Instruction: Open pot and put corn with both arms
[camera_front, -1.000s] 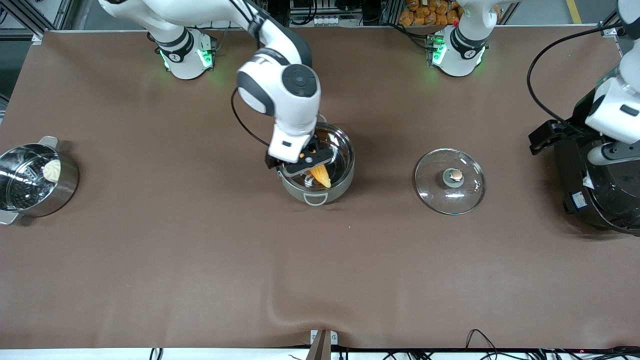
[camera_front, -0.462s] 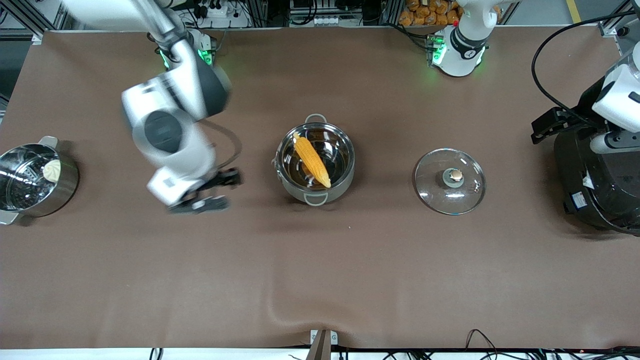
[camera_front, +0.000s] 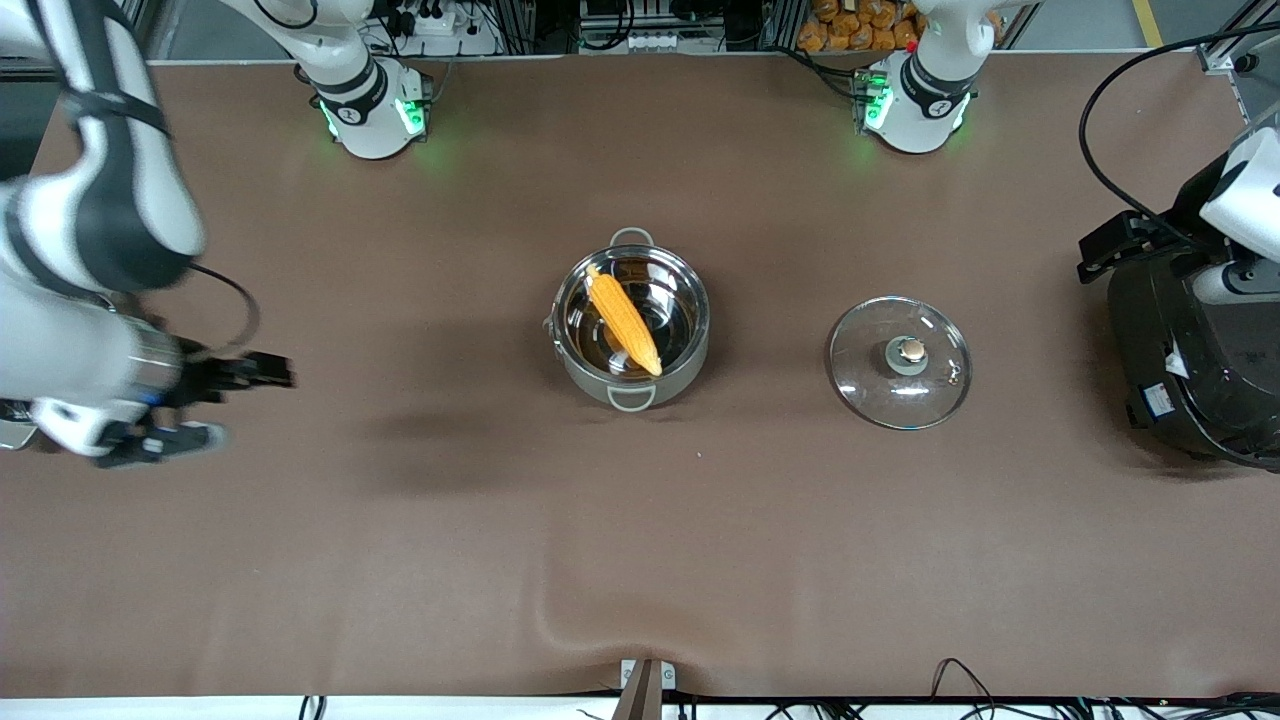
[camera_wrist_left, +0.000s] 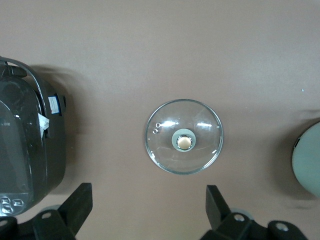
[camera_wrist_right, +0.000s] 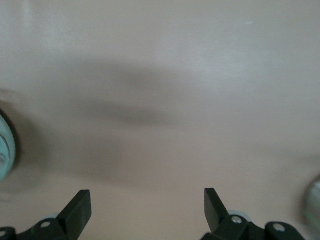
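The steel pot (camera_front: 690, 345) stands uncovered at the middle of the table. The corn (camera_front: 622, 320) lies slanted inside it, with nothing touching it. The glass lid (camera_front: 935, 385) with its copper knob (camera_front: 910, 349) rests flat on the cloth beside the pot, toward the left arm's end. My right gripper (camera_front: 238, 403) hangs open and empty over bare cloth near the right arm's end; in the right wrist view the right gripper (camera_wrist_right: 146, 197) has only cloth between its fingers. My left gripper (camera_wrist_left: 149, 192) is open and empty, high up beside the lid (camera_wrist_left: 165, 150).
A big black electric cooker (camera_front: 1190, 350) stands at the left arm's end, with the left arm's hand (camera_front: 1240, 200) over it and a black cable looping above. The cooker (camera_wrist_left: 25, 145) also shows in the left wrist view. The cloth has a low ridge (camera_front: 560, 610) near the front edge.
My right gripper let go of the corn in the pot and swung away toward the right arm's end. The left arm's hand drifted slightly farther outward.
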